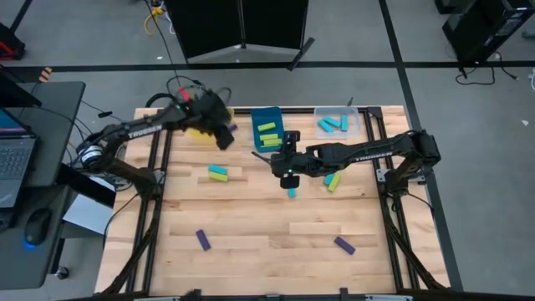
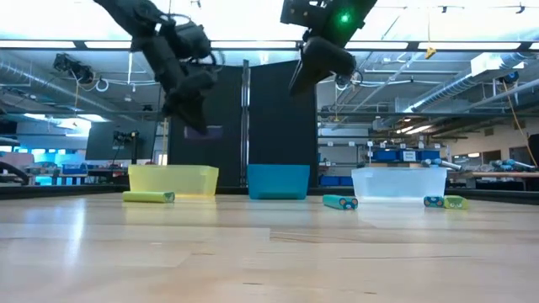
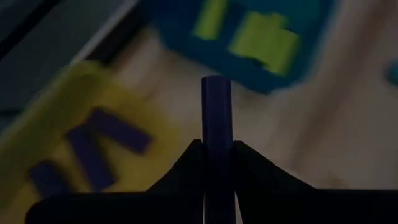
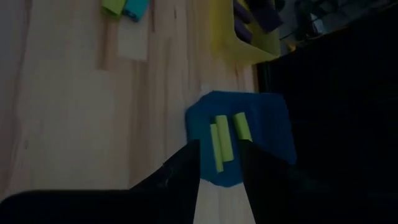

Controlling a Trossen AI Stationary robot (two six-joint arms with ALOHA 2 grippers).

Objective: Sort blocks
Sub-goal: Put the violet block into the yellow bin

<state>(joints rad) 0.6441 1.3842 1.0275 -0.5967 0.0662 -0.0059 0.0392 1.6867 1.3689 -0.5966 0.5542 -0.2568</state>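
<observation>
My left gripper (image 1: 226, 138) is up over the near right corner of the yellow bin (image 1: 199, 132), shut on a purple block (image 3: 216, 112). More purple blocks (image 3: 93, 149) lie inside that bin. My right gripper (image 1: 269, 159) hangs open just on the near side of the blue bin (image 1: 267, 130), with nothing between its fingers (image 4: 186, 168). Lime blocks (image 4: 221, 143) lie in the blue bin. Cyan blocks (image 1: 334, 124) lie in the clear bin (image 1: 355, 117). Loose blocks lie flat on the table: a cyan and lime pair (image 1: 218, 173), two cyan ones (image 1: 292, 192), a lime one (image 1: 333, 181) and two purple ones (image 1: 203, 240), (image 1: 344, 245). My left gripper pinches the purple block between its two fingers (image 3: 245, 162), by its two long sides. The block lies along the fingers, and its free end (image 3: 216, 84) sticks out past the fingertips. The fingers slant down from the table's left side. The block is lifted clear, above the yellow bin.
The three bins stand in a row along the table's far edge: yellow at the left, blue in the middle, clear at the right. The table's near half holds only the two purple blocks. A desk with a laptop (image 1: 17, 159) stands to the table's left.
</observation>
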